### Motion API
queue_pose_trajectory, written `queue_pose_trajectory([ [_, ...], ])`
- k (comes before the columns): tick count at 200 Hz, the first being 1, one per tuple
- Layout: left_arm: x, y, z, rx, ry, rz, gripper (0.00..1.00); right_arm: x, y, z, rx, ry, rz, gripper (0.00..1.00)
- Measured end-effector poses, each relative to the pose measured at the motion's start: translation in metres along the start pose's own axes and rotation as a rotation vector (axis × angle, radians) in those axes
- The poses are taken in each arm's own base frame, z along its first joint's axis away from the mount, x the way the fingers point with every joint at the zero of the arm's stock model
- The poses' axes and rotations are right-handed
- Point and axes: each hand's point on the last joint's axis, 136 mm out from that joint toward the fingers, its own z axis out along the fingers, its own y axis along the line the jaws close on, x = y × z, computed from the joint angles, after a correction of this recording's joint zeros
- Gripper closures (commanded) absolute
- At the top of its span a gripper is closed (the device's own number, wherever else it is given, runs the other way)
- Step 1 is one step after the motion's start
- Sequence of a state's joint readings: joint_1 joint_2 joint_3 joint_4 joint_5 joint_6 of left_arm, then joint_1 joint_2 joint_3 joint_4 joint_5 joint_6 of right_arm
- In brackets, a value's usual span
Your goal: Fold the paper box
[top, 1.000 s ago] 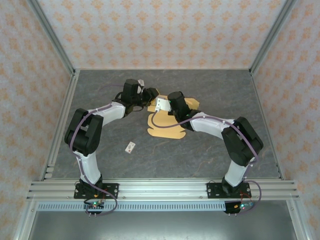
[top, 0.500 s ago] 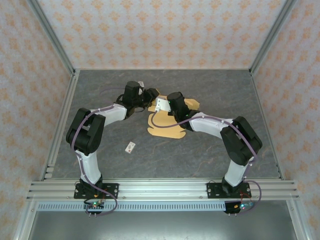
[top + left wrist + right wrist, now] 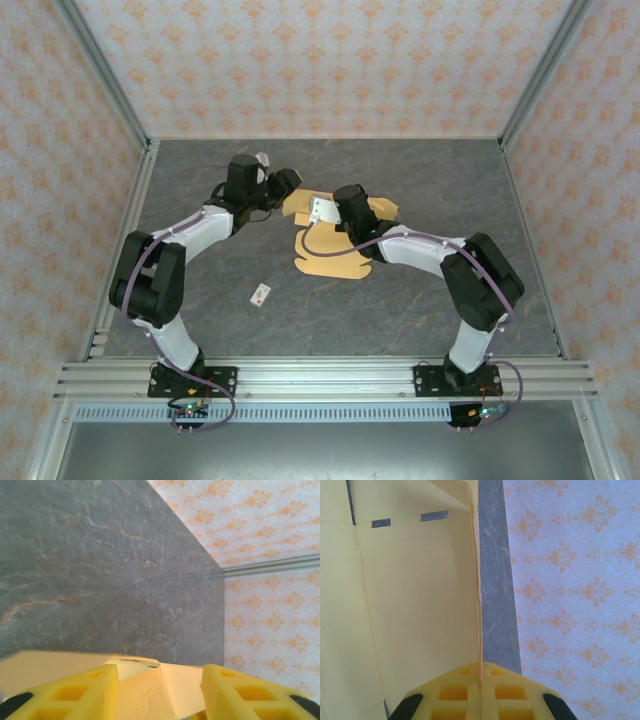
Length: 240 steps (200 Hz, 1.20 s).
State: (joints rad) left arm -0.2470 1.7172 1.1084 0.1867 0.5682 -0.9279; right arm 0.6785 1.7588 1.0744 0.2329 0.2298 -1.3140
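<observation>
The middle of the bench [image 3: 420, 310] is crowded: the paper box [image 3: 332, 258] lies there, with the left gripper [image 3: 287, 183], jaws apart, at its far-left flap and the right gripper [image 3: 322, 212] pinched on a raised flap. Bare surface lies to the right, front and far side, but for a small white tag [image 3: 261, 294] left of centre. Patterned walls [image 3: 300, 70] close in three sides.

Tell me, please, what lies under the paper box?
The grey table lies under the paper box, whose near end rests flat on it. Anything beneath the sheet is covered, and the right arm hides part of its far end.
</observation>
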Motion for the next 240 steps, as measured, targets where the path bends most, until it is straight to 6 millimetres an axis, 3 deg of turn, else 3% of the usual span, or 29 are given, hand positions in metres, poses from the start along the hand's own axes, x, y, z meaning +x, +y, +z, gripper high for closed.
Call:
queue_pose_trajectory([
  [35,0.005,0.021,-0.029,-0.039,-0.013,0.045,0.51,0.001,0.001,0.0,-0.009,0.005,-0.003,1.0],
  [88,0.062,0.093,-0.04,-0.16,0.095,0.096,0.51,-0.002,-0.004,-0.001,-0.017,0.008,0.001,1.0],
  [136,0.083,0.096,-0.013,-0.156,0.163,0.2,0.5,-0.003,-0.008,-0.001,-0.012,0.006,0.006,1.0],
  [209,0.065,0.099,0.018,-0.151,0.122,0.241,0.5,0.0,0.008,0.009,-0.043,0.026,-0.011,1.0],
  [240,0.069,0.114,0.028,-0.165,0.13,0.234,0.51,0.001,0.012,0.012,-0.052,0.031,-0.015,1.0],
])
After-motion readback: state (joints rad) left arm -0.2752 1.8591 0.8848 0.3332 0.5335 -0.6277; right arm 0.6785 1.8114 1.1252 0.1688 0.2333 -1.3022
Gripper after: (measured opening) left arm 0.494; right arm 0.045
